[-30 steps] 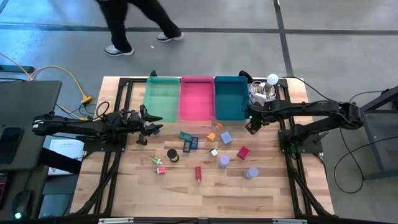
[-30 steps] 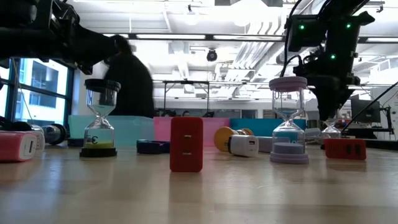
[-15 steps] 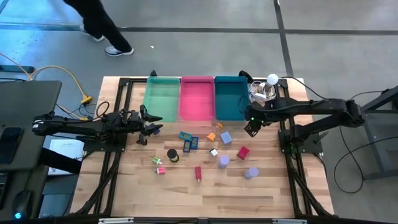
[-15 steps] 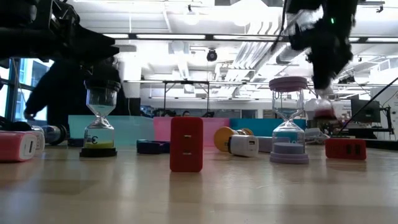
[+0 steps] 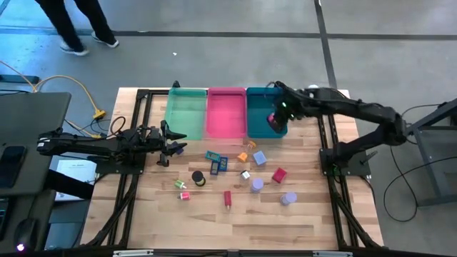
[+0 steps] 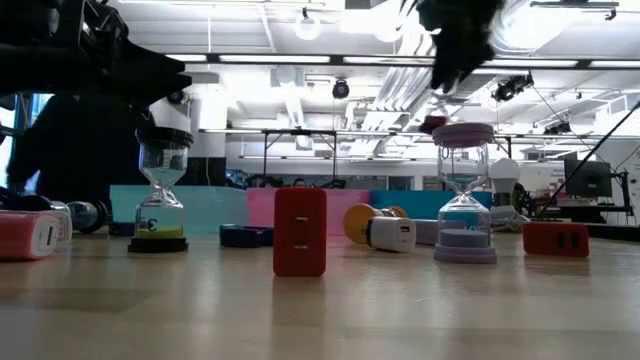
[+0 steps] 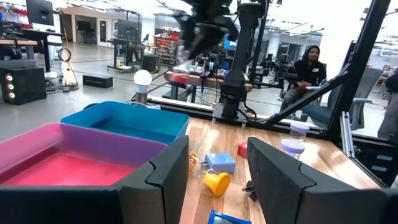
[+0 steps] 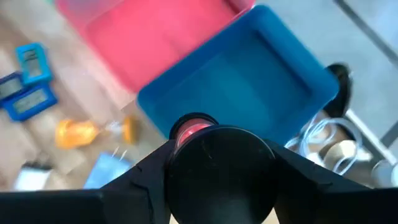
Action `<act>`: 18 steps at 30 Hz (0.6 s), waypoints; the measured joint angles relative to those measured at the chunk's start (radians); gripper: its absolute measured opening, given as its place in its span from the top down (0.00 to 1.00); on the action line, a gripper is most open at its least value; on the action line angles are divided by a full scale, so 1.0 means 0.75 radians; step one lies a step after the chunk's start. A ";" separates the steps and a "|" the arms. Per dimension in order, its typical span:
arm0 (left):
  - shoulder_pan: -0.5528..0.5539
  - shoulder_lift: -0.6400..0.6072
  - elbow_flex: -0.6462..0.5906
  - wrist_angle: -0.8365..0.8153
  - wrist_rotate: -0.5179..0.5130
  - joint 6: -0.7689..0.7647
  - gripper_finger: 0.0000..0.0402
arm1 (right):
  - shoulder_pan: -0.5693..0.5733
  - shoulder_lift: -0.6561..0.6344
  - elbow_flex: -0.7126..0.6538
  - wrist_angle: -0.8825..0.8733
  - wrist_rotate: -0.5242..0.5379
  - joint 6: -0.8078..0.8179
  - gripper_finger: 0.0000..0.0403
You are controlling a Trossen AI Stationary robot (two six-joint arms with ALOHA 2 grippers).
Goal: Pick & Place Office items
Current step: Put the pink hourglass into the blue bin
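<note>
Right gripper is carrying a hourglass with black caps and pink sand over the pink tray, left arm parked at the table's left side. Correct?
Not quite. The right gripper holds the hourglass over the teal tray, not the pink tray; the high view and the right wrist view show this. The left gripper does wait at the table's left side.

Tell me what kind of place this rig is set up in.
Probably a robotics lab or workshop: exposed ceiling pipes and strip lights, open floor with desks and monitors, and a wooden table with a person seated nearby.
</note>
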 joint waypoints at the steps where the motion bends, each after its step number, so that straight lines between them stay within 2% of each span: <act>1: 0.000 0.000 0.000 -0.002 0.000 0.000 0.60 | -0.033 0.033 0.027 0.009 -0.015 -0.032 0.52; 9: -0.001 0.000 0.000 -0.017 0.000 -0.001 0.60 | -0.265 0.331 0.195 0.077 -0.054 -0.206 0.51; 14: 0.000 0.000 0.001 -0.027 0.001 -0.007 0.60 | -0.381 0.477 0.204 0.221 -0.194 -0.280 0.51; 18: -0.001 0.000 0.001 -0.027 0.001 -0.007 0.60 | -0.442 0.575 0.204 0.310 -0.209 -0.308 0.52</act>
